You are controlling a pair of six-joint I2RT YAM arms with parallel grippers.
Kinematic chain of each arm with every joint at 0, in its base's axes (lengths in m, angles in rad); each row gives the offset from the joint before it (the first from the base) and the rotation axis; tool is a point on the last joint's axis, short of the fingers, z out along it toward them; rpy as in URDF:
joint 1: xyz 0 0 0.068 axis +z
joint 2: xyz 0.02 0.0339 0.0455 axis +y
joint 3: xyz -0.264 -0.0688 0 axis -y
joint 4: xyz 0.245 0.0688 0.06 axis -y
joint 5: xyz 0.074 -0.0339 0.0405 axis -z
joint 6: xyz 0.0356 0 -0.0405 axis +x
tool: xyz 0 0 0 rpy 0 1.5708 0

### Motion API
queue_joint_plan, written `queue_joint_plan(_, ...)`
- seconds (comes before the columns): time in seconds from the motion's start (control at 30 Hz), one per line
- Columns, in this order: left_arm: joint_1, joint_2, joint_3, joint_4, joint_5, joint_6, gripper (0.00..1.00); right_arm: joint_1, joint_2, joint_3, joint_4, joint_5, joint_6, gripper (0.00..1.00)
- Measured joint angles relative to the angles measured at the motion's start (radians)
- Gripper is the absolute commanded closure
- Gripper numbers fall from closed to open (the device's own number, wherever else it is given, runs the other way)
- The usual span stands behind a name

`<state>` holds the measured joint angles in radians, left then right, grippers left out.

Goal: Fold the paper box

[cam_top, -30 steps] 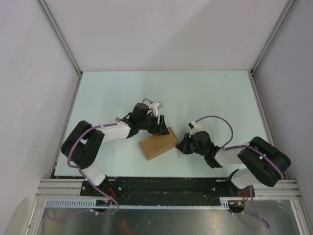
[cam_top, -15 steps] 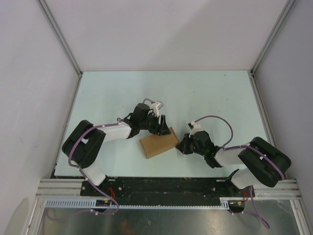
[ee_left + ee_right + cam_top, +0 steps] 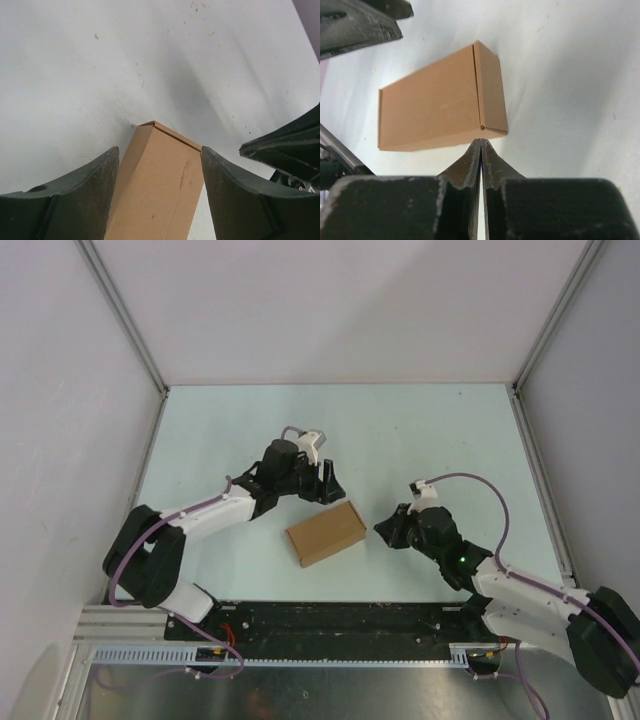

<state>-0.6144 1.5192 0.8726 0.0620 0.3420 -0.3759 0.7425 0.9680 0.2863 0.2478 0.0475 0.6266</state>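
well, from the top camera the paper box [image 3: 325, 533] lies flat and closed on the pale desk [image 3: 430, 430], a little nearer to the arms' bases than the middle. it is turned at a slant, so its right end is farther from the bases than its left end. the left fingers [image 3: 330, 487] hang over the far long edge of the box, near its far right corner, and they are spread apart. the right fingers [image 3: 386, 530] are just beside the right short end of the box, with a narrow strip of desk between, and they look like one dark point. next, in the left wrist camera the two left fingers [image 3: 87, 192] stand wide, one at each side, and the brown box [image 3: 160, 190] fills the gap between them, its corner pointing away from the camera. if the pads touch the cardboard or only hover, i cannot tell. at the right edge a part of the right fingers [image 3: 285, 147] is seen. then, in the right wrist camera the right fingers [image 3: 481, 150] are pressed together with nothing between them, and their tips are at the near corner of the box [image 3: 430, 105]; whether they touch it i cannot tell. the left fingers [image 3: 360, 22] show in the upper left corner.
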Motion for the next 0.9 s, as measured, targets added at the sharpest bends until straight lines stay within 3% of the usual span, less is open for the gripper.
queue_joint_plan(0.13,0.002,-0.035,0.0,-0.003,-0.009,0.004,0.32,-0.083,-0.055,0.01,-0.011,-0.064,-0.007,0.94)
queue_joint_plan(0.27,0.002,-0.046,-0.021,-0.005,-0.011,0.016,0.34,-0.185,0.014,0.024,0.062,-0.214,-0.01,0.94)
queue_joint_plan(0.6,0.002,-0.075,-0.116,-0.016,-0.026,0.029,0.38,-0.297,0.405,0.044,0.484,-0.653,0.055,0.95)
queue_joint_plan(0.9,-0.007,-0.106,-0.156,-0.016,-0.043,0.034,0.38,-0.33,0.584,0.093,0.729,-0.75,0.132,0.96)
